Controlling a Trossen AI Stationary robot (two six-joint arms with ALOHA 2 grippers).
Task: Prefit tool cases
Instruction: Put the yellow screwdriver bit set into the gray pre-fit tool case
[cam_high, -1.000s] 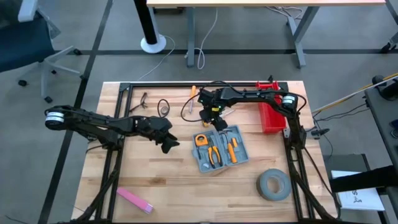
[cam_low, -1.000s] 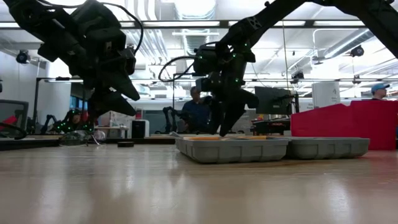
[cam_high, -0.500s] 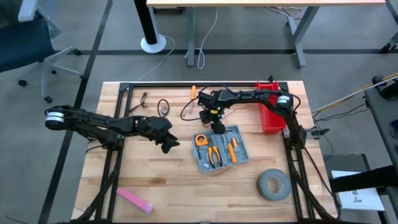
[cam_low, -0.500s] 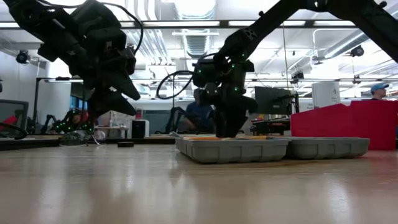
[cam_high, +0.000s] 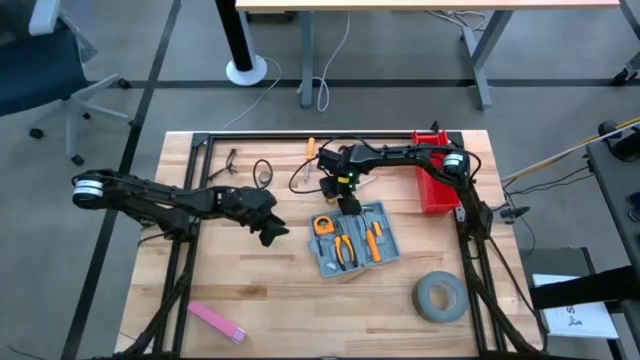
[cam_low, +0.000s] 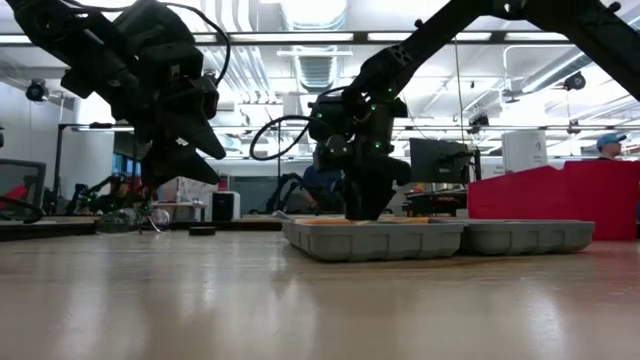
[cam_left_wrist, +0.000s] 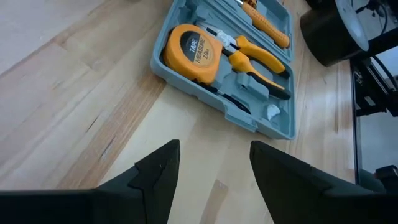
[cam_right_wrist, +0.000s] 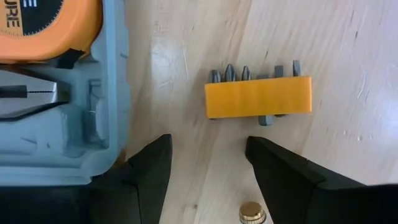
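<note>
On the wooden table (cam_high: 260, 290), near its middle, lies one open blue-grey tool case (cam_high: 352, 238), holding one orange tape measure (cam_left_wrist: 193, 53), one pair of orange-handled pliers (cam_left_wrist: 256, 57) and further orange-handled tools. One yellow bit holder (cam_right_wrist: 258, 96) with six bits lies on the wood just beside the case. Also present: one red bin (cam_high: 436, 185) at the right edge, one grey tape roll (cam_high: 440, 297), one pink strip (cam_high: 216, 321). The right gripper (cam_right_wrist: 208, 171) hangs over the case's far edge, fingers spread and empty. The left gripper (cam_left_wrist: 214, 168) waits left of the case, fingers apart, empty. Beyond the table: grey floor, desk legs, an office chair, ceiling lights; a person in a cap (cam_low: 610, 143) shows at far right. Legible text: "URE", "TAPE MEASURE" on the tape measure.
</note>
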